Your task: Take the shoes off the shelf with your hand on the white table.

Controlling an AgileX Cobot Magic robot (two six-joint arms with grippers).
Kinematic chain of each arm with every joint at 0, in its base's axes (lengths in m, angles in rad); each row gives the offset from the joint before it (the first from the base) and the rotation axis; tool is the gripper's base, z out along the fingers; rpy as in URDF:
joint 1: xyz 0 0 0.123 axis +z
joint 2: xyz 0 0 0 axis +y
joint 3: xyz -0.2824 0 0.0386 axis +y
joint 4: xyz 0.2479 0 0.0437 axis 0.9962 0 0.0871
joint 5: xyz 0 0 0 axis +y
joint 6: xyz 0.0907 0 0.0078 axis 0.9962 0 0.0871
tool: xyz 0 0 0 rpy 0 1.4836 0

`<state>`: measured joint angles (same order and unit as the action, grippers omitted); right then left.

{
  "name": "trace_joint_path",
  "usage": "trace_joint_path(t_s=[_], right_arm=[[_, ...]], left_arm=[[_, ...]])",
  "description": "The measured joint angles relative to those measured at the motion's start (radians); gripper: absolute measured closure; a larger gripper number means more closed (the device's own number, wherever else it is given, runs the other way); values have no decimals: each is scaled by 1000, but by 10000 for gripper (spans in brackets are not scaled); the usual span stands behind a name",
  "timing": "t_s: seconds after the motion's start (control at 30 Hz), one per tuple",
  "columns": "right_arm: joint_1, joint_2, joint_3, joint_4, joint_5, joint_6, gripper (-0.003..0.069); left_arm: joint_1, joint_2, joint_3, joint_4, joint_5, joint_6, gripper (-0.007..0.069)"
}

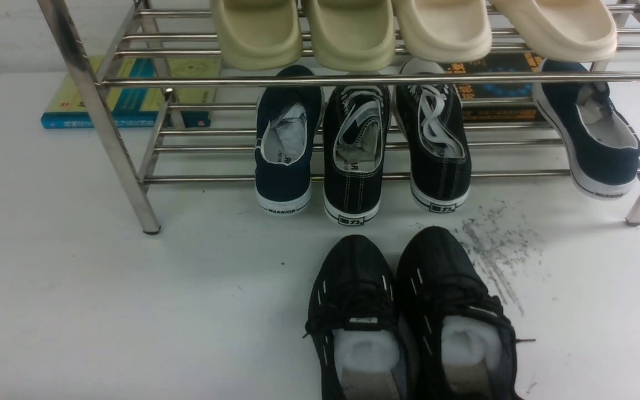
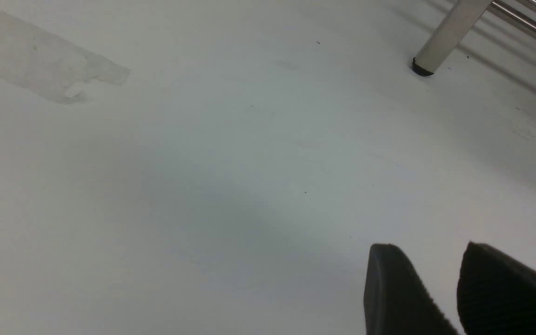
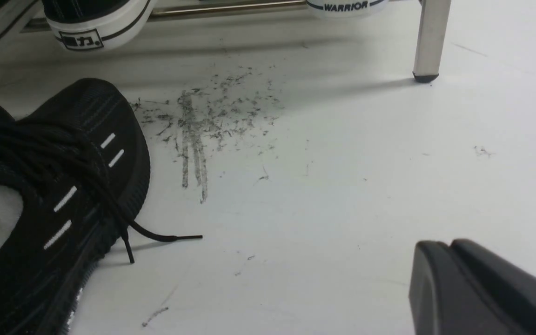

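Just in front of the shelf (image 1: 353, 79), toward you, the shoes (image 1: 409, 316) sit side by side on the white table (image 1: 103, 300), off the rack, long axes running toe-first at it. Your right gripper (image 3: 440, 265) hangs beside the outer sneaker, nearer than the left gripper (image 2: 435, 279), which hovers over bare table by the shelf's leg. Right fingers look pressed together on nothing; left fingers stand partly apart, empty. Count two black sneakers down, four low shoes (image 1: 442, 144) on the lower tier, four slippers (image 1: 353, 33) above, two books (image 1: 125, 91) behind.
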<state>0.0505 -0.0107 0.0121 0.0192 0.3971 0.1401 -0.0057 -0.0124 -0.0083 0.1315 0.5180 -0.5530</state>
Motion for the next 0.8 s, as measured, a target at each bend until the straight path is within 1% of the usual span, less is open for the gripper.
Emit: trace_joint_path(t_s=[0.43,0.53,0.57,0.63,0.67,0.8], right_arm=[[0,0,0,0,0,0,592],[0,0,0,0,0,0,587],[0,0,0,0,0,0,582],[0,0,0,0,0,0,580],[0,0,0,0,0,0,578],[0,0,0,0,0,0,578]], left_arm=[[0,0,0,0,-7,12,383],[0,0,1,-3,-27,59,383],[0,0,3,-11,-39,102,383],[0,0,3,-18,-39,120,383],[0,0,4,-30,-43,152,383],[0,0,4,-43,-45,173,383]])
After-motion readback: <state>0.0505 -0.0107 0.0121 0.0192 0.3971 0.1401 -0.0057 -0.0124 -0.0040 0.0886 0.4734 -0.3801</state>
